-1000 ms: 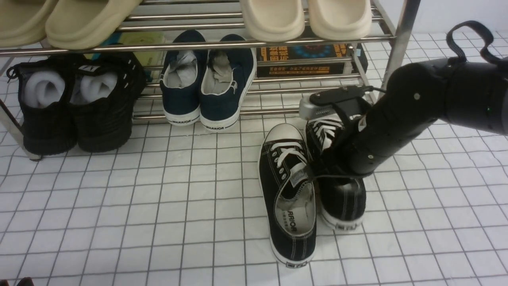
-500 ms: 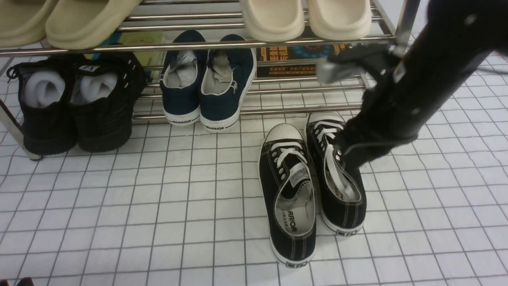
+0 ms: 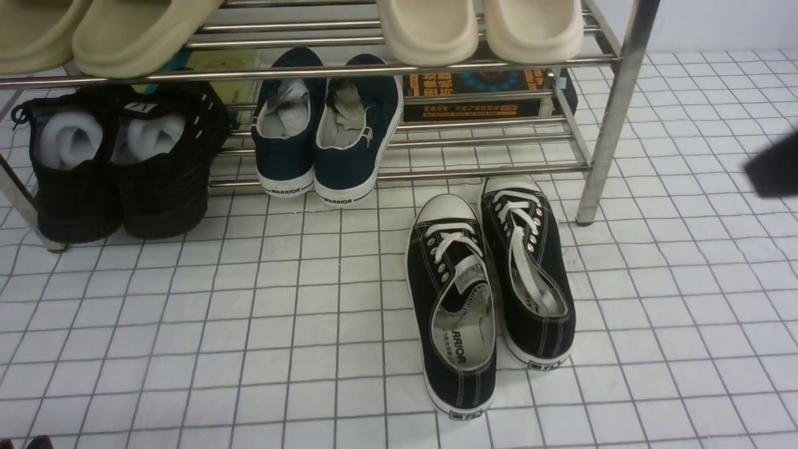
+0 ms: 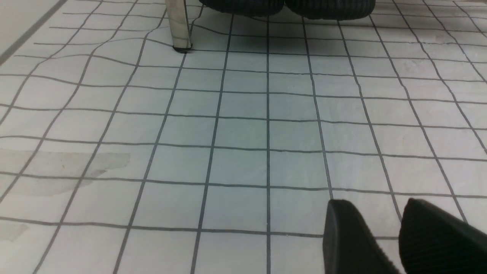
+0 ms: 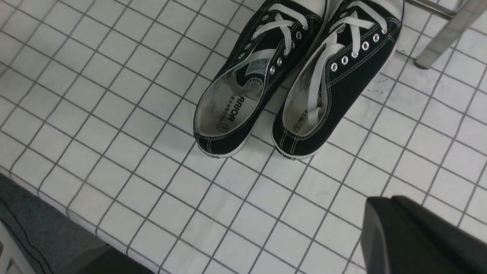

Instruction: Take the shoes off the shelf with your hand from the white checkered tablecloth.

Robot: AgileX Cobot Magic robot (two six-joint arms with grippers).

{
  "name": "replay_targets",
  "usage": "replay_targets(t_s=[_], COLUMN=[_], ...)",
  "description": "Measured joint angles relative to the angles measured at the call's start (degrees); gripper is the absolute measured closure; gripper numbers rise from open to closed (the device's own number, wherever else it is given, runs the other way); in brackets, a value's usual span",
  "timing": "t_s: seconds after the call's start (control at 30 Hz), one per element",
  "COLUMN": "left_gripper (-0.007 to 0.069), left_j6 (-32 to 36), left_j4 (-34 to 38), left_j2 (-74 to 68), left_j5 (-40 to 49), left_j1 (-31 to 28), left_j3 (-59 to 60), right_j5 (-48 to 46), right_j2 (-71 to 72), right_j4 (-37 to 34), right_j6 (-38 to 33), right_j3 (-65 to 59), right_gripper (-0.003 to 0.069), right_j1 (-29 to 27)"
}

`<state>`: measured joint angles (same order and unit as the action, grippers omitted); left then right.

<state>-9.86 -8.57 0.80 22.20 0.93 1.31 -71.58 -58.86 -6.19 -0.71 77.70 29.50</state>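
The two black canvas shoes with white laces stand side by side on the white checkered tablecloth (image 3: 249,324), just in front of the shelf (image 3: 608,112): the left shoe (image 3: 452,299) and the right shoe (image 3: 530,268). Both also show in the right wrist view, the left shoe (image 5: 236,95) and the right shoe (image 5: 338,83). My right gripper (image 5: 381,198) is shut and empty, above the cloth and apart from the shoes. In the front view only a blurred black part of the right arm (image 3: 773,165) shows at the right edge. My left gripper (image 4: 372,199) is open and empty, low over bare cloth.
The top tier holds cream slippers (image 3: 430,31). The lower tier holds navy slip-ons (image 3: 324,125), all-black knit shoes (image 3: 118,162) and a dark printed box (image 3: 480,93). A shelf post (image 4: 178,23) stands ahead of the left gripper. The cloth's near edge drops to grey floor (image 5: 38,213).
My right arm has lifted off the right black sneaker and swung up and to the right, almost out of the front view. Both sneakers stay on the cloth.
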Motion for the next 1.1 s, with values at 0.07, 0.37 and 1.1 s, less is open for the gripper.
replay_targets(t_s=[0.07,0.37,1.1], left_gripper=[0.0385,0.0385,0.0385], left_j6=[0.0,0.0,0.0], left_j4=[0.0,0.0,0.0], left_j2=[0.0,0.0,0.0], left_j5=[0.0,0.0,0.0], left_j1=[0.0,0.0,0.0], left_j3=[0.0,0.0,0.0], right_j5=[0.8,40.6,60.3], right_j2=[6.9,36.4,39.8], right_j4=[0.0,-0.1,0.0], right_j6=[0.0,0.0,0.0], right_j3=[-5.2,-41.3,-57.3], right_gripper=[0.0673,0.0666,0.0655], right_j1=[0.0,0.0,0.0])
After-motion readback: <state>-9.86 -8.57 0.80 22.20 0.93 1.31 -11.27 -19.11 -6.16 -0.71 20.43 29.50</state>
